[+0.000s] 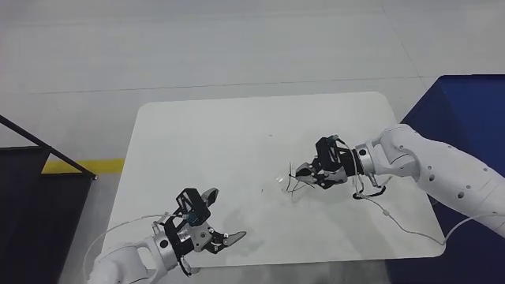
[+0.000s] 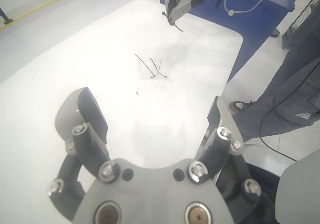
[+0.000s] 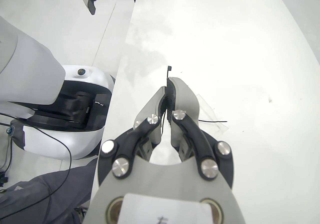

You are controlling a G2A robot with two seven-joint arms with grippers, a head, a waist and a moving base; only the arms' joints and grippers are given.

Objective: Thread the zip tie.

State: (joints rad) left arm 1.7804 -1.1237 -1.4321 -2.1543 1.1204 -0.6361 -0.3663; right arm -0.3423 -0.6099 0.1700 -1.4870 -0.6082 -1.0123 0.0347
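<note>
My right gripper (image 1: 303, 175) (image 3: 167, 82) is shut on a thin black zip tie (image 3: 169, 68), held well above the white table (image 1: 237, 126). The tie's square head sticks out past the fingertips. In the left wrist view the same gripper (image 2: 171, 20) hangs at the far side with the tie's tail (image 2: 179, 29) trailing below it. A few more loose zip ties (image 2: 155, 67) (image 1: 293, 186) lie crossed on the table below it. My left gripper (image 1: 225, 218) (image 2: 155, 112) stands open and holds nothing, near the table's front edge, well apart from the ties.
A crumpled clear plastic wrapper (image 3: 211, 113) lies by the right gripper with a tie's tail (image 3: 212, 122) over it. A blue cabinet (image 1: 465, 126) stands against the table's right side. A black frame (image 1: 31, 205) is at the left. Cables (image 1: 394, 221) trail from the right arm.
</note>
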